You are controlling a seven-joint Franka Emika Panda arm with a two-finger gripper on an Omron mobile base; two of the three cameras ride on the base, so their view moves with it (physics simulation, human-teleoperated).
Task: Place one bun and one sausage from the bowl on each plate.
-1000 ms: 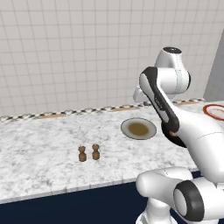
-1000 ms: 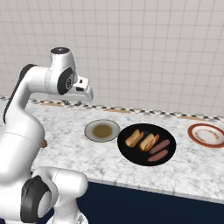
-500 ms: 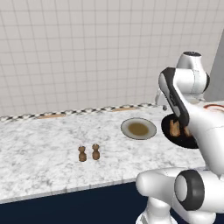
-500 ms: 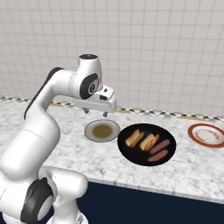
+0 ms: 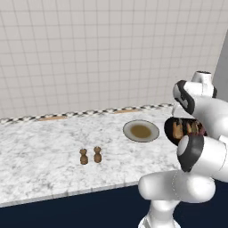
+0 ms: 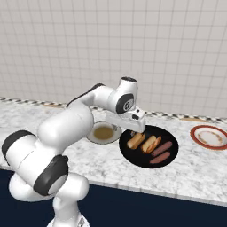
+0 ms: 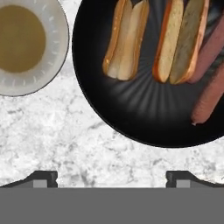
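Two small brown shakers (image 5: 90, 156) on the marble counter (image 5: 44, 147) in the left base view, side by side, well left of the beige plate (image 5: 140, 131). Right of that plate, partly behind the white arm, the black bowl (image 5: 171, 129), with buns just visible inside.

From the right base view: gripper (image 6: 133, 126) low over the near-left rim of the black bowl (image 6: 133, 157), beside the beige plate (image 6: 104, 132). In the bowl, two split buns, the left bun (image 6: 135, 140) and the right bun (image 6: 150, 143), then two sausages (image 6: 160, 153) on the right side. White red-rimmed plate (image 6: 209, 136) well apart at the far right, bare.

In the hand view: finger tips (image 7: 43, 178) spread wide at the bottom, over bare marble, gripping nothing. Beige plate (image 7: 61, 48) at upper left, just beside the bowl (image 7: 131, 113) without touching. Both buns lying cut side up, left bun (image 7: 126, 39) and right bun (image 7: 180, 41), sausages (image 7: 210, 94) along the right edge.
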